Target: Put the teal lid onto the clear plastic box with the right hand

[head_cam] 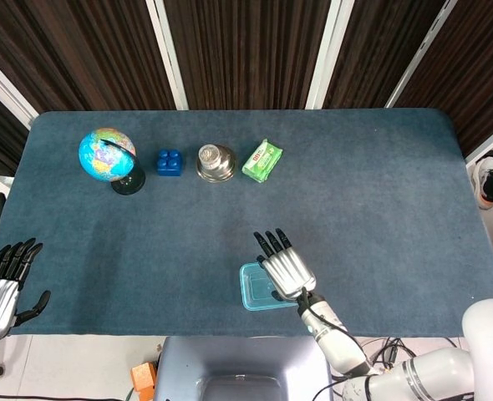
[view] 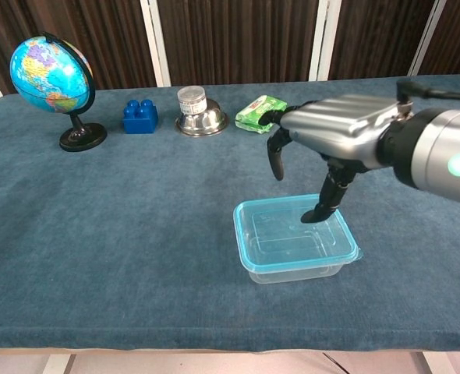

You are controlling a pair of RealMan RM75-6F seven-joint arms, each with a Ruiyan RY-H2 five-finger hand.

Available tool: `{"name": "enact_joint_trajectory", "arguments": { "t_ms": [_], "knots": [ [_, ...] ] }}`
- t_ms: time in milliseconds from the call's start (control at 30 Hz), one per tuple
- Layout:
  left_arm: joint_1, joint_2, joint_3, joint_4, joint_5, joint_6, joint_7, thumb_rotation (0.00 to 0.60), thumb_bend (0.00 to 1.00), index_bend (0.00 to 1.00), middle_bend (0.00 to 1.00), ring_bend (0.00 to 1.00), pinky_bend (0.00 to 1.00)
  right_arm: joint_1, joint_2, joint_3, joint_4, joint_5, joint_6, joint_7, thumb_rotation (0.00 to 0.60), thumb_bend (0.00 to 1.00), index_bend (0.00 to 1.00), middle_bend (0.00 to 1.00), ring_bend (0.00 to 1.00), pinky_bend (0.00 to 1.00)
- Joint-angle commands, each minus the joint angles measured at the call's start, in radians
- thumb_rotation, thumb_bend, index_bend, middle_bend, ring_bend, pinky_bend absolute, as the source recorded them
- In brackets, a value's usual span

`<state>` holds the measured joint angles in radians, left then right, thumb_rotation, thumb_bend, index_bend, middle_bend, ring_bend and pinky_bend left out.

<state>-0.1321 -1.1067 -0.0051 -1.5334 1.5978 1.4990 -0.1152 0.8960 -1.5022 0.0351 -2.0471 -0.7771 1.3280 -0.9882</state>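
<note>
in the lower middle of the chest view the teal lid (view: 295,241) sits on the clear plastic box (view: 300,268), while the right hand (view: 335,144) hovers above it holding nothing, fingers apart and pointing forward, and the left hand (head_cam: 0,288) lies open at the head view's lower left edge.

The head view looks steeply down over the whole tabletop (head_cam: 380,192). The chest view faces across it, low and close. Both share the right hand (head_cam: 288,269) and the globe (view: 49,68) beyond it.
</note>
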Motion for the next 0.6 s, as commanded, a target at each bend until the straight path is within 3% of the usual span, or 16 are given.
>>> {"name": "enact_joint_trajectory", "arguments": {
  "t_ms": [33, 233, 333, 467, 600],
  "knots": [
    [0.001, -0.002, 0.001, -0.001, 0.004, 0.003, 0.004, 0.600, 0.34, 0.00, 0.03, 0.02, 0.01, -0.062, 0.097, -0.049, -0.056, -0.124, 0.023, 0.086, 0.600, 0.05, 0.41, 0.00, 0.00, 0.00],
    [-0.001, -0.007, 0.004, -0.006, 0.010, -0.001, 0.021, 0.600, 0.34, 0.00, 0.03, 0.02, 0.01, -0.125, 0.190, -0.103, -0.050, -0.227, -0.009, 0.206, 0.600, 0.05, 0.33, 0.00, 0.00, 0.00],
    [0.004, -0.004, 0.004, -0.007, 0.012, 0.011, 0.020, 0.600, 0.36, 0.00, 0.03, 0.02, 0.01, -0.205, 0.247, -0.171, -0.030, -0.370, 0.018, 0.335, 0.600, 0.06, 0.23, 0.00, 0.00, 0.00],
    [0.009, -0.001, 0.002, -0.003, 0.010, 0.021, 0.008, 0.600, 0.36, 0.00, 0.03, 0.02, 0.01, -0.401, 0.307, -0.324, 0.109, -0.632, 0.189, 0.516, 0.600, 0.08, 0.08, 0.00, 0.00, 0.00],
    [0.007, -0.001, 0.001, 0.000, 0.009, 0.016, 0.007, 0.600, 0.36, 0.00, 0.03, 0.02, 0.01, -0.574, 0.293, -0.377, 0.284, -0.708, 0.345, 0.614, 0.600, 0.08, 0.00, 0.00, 0.00, 0.00]
  ]
}}
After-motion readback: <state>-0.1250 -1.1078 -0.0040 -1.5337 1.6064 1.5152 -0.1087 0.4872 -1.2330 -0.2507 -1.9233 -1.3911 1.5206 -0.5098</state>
